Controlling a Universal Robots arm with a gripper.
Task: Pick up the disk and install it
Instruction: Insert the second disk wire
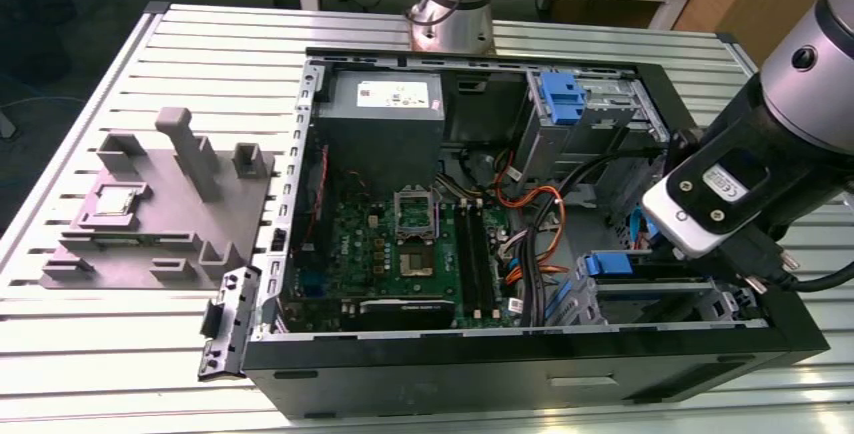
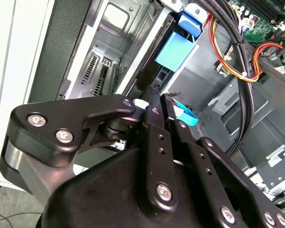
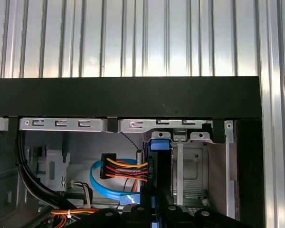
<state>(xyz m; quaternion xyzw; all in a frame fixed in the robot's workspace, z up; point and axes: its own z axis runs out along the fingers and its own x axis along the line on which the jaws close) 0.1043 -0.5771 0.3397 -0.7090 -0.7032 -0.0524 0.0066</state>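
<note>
The gripper (image 3: 154, 208) has its 2 fingers (image 2: 155, 124) drawn close together, with only a narrow gap between them. They look to be pinching the dark edge of the disk (image 3: 160, 144), which stands on edge and runs straight out ahead of the fingertips. I judge this a grip rather than a mere touch, though the contact itself is partly hidden by the hand's own body.

As for progress, the pick-up looks done. The disk is off the table and inside the computer case (image 1: 534, 374), down in the corner under the arm's wrist (image 1: 721, 194). In the exterior view the blue end of its carrier frame shows just beyond the wrist, toward the motherboard (image 1: 400, 244). In the first wrist view the disk sits in a slot just beside a bare metal drive cage (image 3: 192, 171), and its blue tab reaches up near the case's black rim (image 3: 133, 97).

What is left, as I read it, is the seating. I cannot tell whether the disk is pushed fully home or latched. A light blue data cable (image 3: 99, 183) and a bundle of red, yellow and orange wires (image 3: 126, 170) hang close on the disk's other side. Whether either one is plugged into it I cannot make out.
</note>
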